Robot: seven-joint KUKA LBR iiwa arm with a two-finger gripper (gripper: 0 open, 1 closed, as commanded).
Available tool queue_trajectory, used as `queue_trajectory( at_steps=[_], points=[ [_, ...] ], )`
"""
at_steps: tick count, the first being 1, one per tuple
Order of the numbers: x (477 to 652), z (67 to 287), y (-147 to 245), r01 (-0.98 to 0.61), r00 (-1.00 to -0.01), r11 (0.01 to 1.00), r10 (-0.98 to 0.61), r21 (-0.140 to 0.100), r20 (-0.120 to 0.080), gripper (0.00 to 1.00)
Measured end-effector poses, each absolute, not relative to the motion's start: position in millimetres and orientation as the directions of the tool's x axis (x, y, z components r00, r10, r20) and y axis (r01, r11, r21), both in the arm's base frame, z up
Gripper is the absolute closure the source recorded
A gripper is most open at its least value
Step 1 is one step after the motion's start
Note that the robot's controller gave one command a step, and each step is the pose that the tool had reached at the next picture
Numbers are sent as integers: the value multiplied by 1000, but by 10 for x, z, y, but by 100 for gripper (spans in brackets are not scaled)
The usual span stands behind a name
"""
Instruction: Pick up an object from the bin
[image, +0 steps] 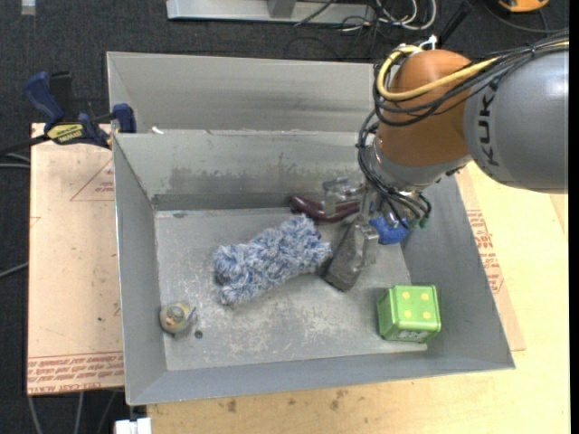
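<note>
A dark grey finger of the gripper reaches down into the bin [271,333], right of the middle, with its long side running from the back edge toward the front edge. Whether the fingers [364,240] are open or closed, or have hold of anything, cannot be told, since the wrist hides part of them from above.

Just left of the finger, and touching it, lies a blue and white woolly bundle [267,259], stretched toward the front left corner. Behind the finger, near the back wall, is a dark red curved piece [315,208]. A small blue piece [391,233] sits just right of the fingers; I cannot tell if it belongs to the robot.

A green cube [409,312] with pale yellow dots stands near the front right corner, apart from the finger. A small round thing [176,316] lies well apart, near the front left corner.

The arm [529,120] comes in over the right wall, with an orange cover [425,107] and cables above the fingers.
</note>
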State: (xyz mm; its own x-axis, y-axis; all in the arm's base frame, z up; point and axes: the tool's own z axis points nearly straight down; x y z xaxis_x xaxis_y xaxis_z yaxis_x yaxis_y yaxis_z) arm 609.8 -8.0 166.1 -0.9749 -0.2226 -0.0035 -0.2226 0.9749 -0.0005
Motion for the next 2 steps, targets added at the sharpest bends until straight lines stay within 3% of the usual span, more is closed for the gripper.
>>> queue_trajectory(
  at_steps=[1, 2],
  points=[
    [6149, 1579, 20, -266, -964, 964, -266, 0, -6, 0],
    [6141, 1617, 32, -351, -936, 936, -351, 7, 12, 0]
  ],
)
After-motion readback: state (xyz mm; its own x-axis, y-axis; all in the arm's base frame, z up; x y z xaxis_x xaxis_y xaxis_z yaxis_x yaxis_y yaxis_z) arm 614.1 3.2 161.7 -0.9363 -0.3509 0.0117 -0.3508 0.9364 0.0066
